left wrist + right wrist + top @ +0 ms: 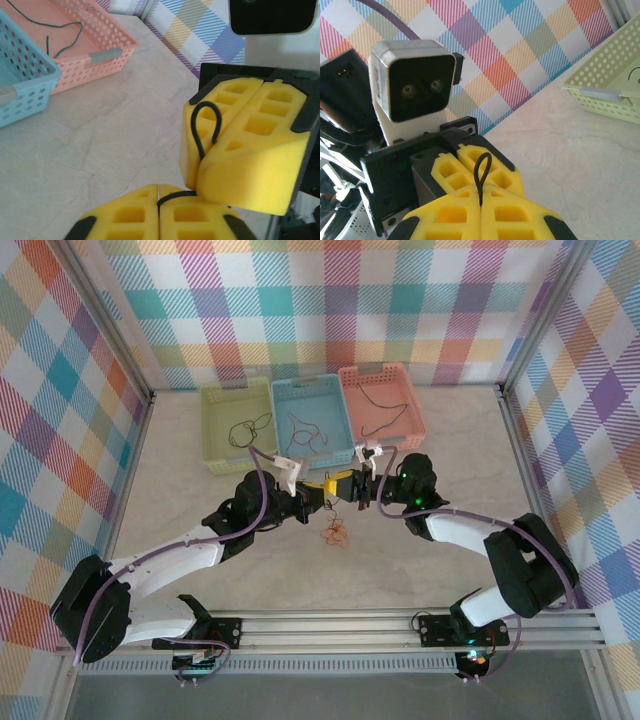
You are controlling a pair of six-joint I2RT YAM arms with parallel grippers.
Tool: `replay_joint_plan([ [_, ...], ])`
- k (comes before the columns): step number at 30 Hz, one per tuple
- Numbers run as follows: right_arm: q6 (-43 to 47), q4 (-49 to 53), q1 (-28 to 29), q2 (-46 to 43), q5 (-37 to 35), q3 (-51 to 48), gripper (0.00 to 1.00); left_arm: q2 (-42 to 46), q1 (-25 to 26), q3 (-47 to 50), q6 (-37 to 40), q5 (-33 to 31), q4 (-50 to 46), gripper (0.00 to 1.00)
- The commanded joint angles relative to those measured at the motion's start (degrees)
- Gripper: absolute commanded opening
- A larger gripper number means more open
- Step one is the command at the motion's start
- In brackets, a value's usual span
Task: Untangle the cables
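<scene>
Both yellow-padded grippers meet tip to tip above the table's middle, each shut on the same thin black cable (205, 103). My left gripper (159, 192) pinches one end, which runs sideways into the right gripper's fingers (250, 165). A small black loop (483, 155) sticks up out of my right gripper (481, 194). From above, the left gripper (328, 487) and right gripper (352, 489) almost touch. A small orange and red clump of cables (337, 533) lies on the table just below them.
Three baskets stand in a row at the back: green (212, 430), blue (281, 425) and pink (415, 410), each with a loose thin cable inside. A dark green cable (55, 22) lies in the pink basket (107, 52). Plaid walls enclose the table.
</scene>
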State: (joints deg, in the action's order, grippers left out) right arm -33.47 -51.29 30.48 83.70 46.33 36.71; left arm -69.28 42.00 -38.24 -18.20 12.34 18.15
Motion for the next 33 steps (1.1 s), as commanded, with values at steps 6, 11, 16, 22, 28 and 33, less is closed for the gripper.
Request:
replay_joint_plan([
  [6, 14.53, 14.72, 0.42, -4.17, -2.48, 2.38, 0.00, 3.69, 0.37, -1.18, -0.04, -15.23, -6.10, 0.00],
  [11, 17.65, 19.43, 0.46, -3.72, -2.40, 3.22, 0.08, 4.78, 0.41, -0.73, -0.04, -16.22, -6.14, 0.00],
  [16, 20.00, 20.89, 0.43, -3.18, -2.38, 3.53, 0.07, 4.90, 0.32, -0.73, -0.30, -17.43, -6.70, 0.00],
  [22, 20.90, 21.06, 0.54, -1.42, -0.84, 4.19, 0.24, 5.07, 0.36, -0.82, -0.40, -18.32, -7.08, 0.00],
  [28, 22.04, 22.25, 0.99, -1.22, -3.14, 4.33, 0.10, 5.09, 0.37, -0.78, -0.45, -17.72, -6.81, 0.00],
  [33, 22.22, 21.62, 1.24, -1.09, -3.70, 4.07, 0.18, 4.94, 0.39, -0.66, -0.38, -16.78, -6.42, 0.00],
])
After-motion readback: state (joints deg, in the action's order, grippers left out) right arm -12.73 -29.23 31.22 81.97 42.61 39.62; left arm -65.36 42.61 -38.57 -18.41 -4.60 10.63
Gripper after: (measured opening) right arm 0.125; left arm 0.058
